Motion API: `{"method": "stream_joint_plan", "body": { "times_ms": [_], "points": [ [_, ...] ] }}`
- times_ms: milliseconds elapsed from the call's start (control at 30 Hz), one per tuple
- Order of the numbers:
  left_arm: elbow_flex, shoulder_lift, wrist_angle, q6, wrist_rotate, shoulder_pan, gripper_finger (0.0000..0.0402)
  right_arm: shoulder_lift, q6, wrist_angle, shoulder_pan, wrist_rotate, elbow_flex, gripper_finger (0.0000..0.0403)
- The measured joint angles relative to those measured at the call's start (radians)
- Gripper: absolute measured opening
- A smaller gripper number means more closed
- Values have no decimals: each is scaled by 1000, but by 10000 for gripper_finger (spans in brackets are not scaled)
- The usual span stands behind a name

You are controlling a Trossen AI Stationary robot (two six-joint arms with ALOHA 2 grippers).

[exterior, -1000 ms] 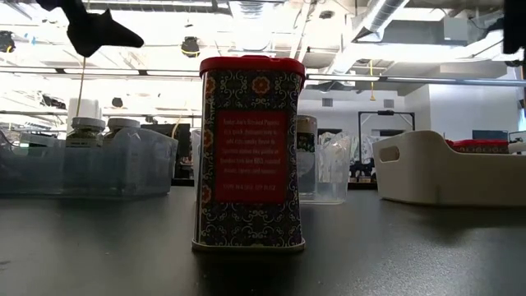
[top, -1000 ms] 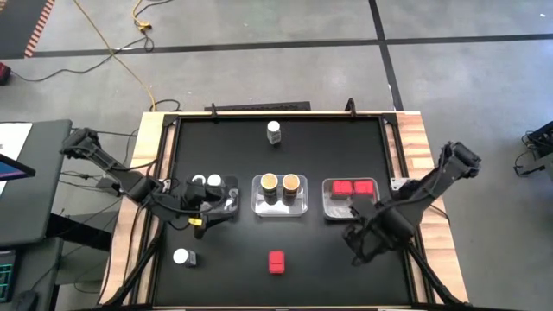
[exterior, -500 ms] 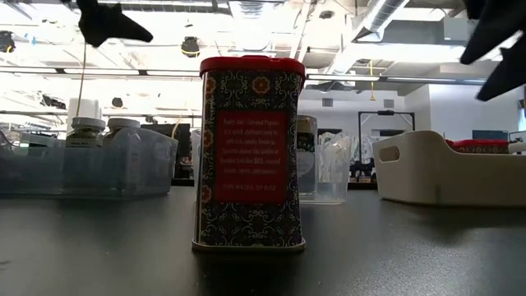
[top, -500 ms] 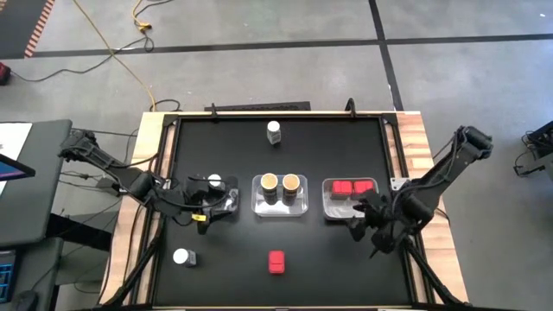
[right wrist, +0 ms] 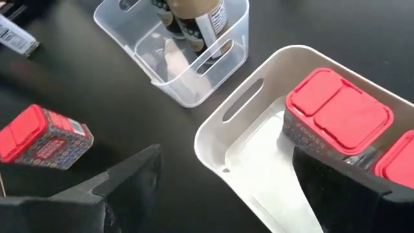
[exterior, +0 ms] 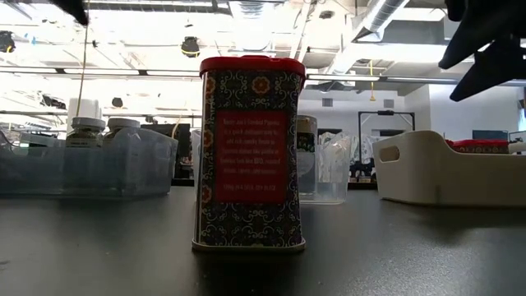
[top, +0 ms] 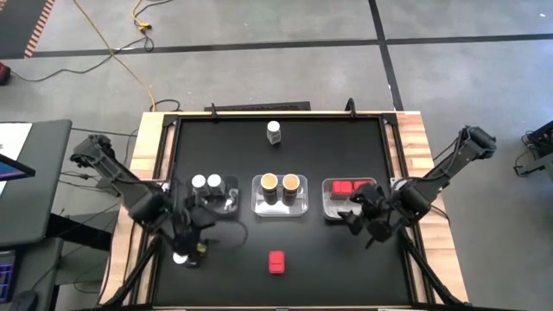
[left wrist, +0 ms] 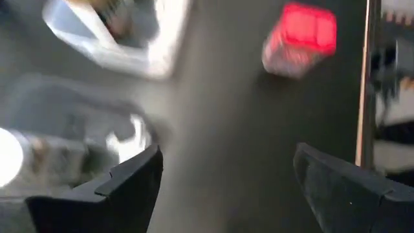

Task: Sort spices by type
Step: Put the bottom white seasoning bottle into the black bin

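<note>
High view: left end effector (top: 192, 250), released, hovers over a white-capped jar (top: 181, 257); right end effector (top: 356, 218), released, beside the white tray (top: 328, 207) of red packets (top: 352, 186).

Black bench (top: 328, 268) with wooden side edges. Left tray (top: 232, 205): two white-capped jars (top: 206, 182). Middle clear tray (top: 280, 209): two tan-topped jars (top: 280, 182). Right tray (top: 329, 210): two red packets (top: 352, 186). Loose: white-capped jar (top: 274, 131) near far edge, red packet (top: 276, 261) near front edge. Left hand (top: 192, 248) over another white-capped jar (top: 180, 257), front left. Right hand (top: 356, 216) open at right tray's front corner.
</note>
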Motion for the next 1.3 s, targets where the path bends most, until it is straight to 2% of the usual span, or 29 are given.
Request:
{"method": "stream_joint_plan", "body": {
  "times_ms": [133,333,533,833,1033,1300],
  "points": [
    [19,36,-44,-95,67,-84,334,-1,0,7,-18,0,0,372],
    [4,46,-87,-304,65,-222,334,0,1,51,-34,-3,0,372],
    [-63,46,-99,-363,77,-323,334,0,1,93,-48,-6,0,372],
    [-128,46,-78,-447,125,-378,334,0,34,93,-50,-6,0,372],
    [-187,46,-49,-449,175,-388,334,0,37,93,-50,-6,0,372],
    [-271,46,34,-425,178,-388,334,0,37,93,-50,-6,0,372]
  ]
}}
